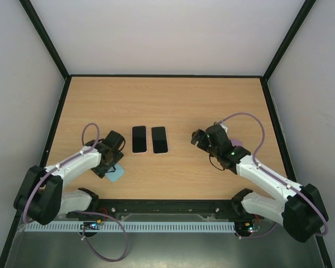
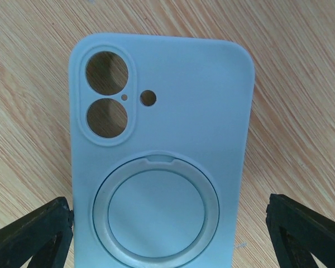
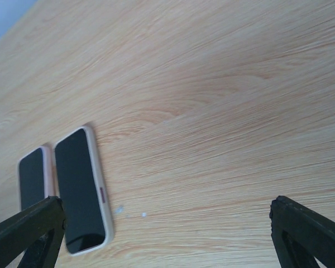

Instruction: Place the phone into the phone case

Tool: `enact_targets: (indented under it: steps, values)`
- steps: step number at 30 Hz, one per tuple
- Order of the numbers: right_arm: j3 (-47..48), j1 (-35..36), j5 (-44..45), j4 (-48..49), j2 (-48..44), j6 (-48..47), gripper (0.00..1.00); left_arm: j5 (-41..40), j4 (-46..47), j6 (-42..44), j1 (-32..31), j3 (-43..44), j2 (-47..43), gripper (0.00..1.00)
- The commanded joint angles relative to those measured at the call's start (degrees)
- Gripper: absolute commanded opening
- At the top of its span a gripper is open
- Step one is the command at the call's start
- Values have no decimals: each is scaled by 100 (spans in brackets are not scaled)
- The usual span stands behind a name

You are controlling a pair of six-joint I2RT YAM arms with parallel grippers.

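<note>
**Both end effectors released**

On the table [image 1: 212, 100], my right end effector [image 3: 167, 215] gapes empty near two phones [image 1: 159, 139] lying side by side. My left end effector [image 2: 167, 209] straddles the blue phone case [image 2: 162, 139], which lies back up.

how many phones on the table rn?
2. Side by side on the table: left phone, right phone, between left arm and right arm, which may hide more.
</note>
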Motion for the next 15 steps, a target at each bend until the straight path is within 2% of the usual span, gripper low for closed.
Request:
enact_targets:
  steps: [1,10,15]
  values:
    - [-201,-5,-512,539,-208,-37,98,36,-19,-14,45,-63,168,94]
    - [-398,-3,-974,929,-118,148,99,146,185,-140,63,-214,432,88]
    - [-532,6,-1236,1191,-160,222,97,259,218,-171,72,-245,341,77]
